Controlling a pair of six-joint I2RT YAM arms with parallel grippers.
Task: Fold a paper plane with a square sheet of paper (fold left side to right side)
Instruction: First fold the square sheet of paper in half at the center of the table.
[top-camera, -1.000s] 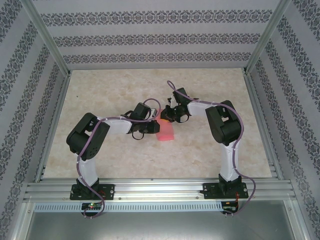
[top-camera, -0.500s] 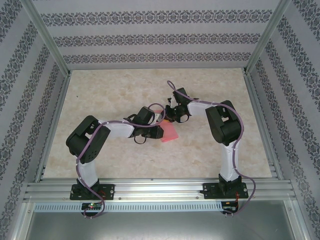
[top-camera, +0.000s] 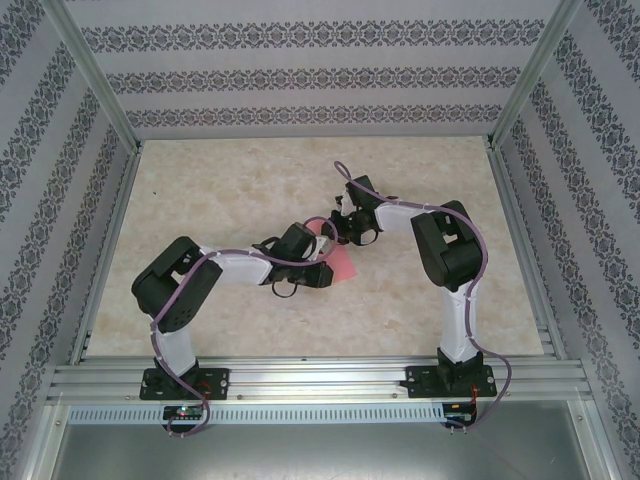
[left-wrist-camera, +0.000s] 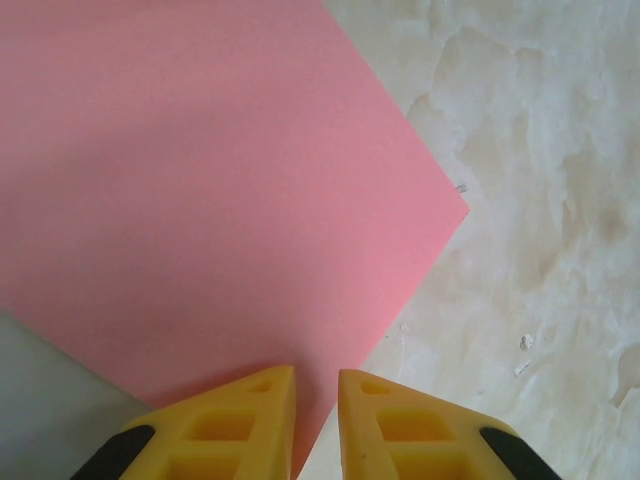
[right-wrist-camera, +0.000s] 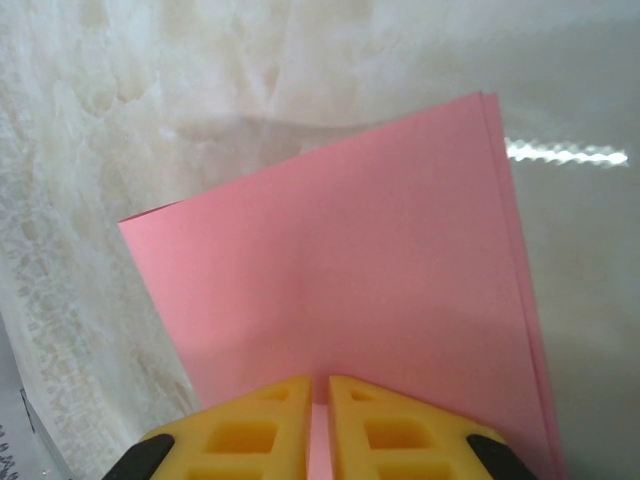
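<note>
Mid-table, the thin pink-red square sheet of paper (right-wrist-camera: 340, 260) is doubled over between the two arms, with two layers showing along one edge. The right gripper (right-wrist-camera: 320, 382) is pinched down on its far part. The left gripper (left-wrist-camera: 316, 378) shows a slit between its yellow fingers with a corner running in; gripping or not, I can't tell. The danger: one tug from the left, the layers skew over the slick marbled tabletop (left-wrist-camera: 540, 200), and the crease lands crooked.
</note>
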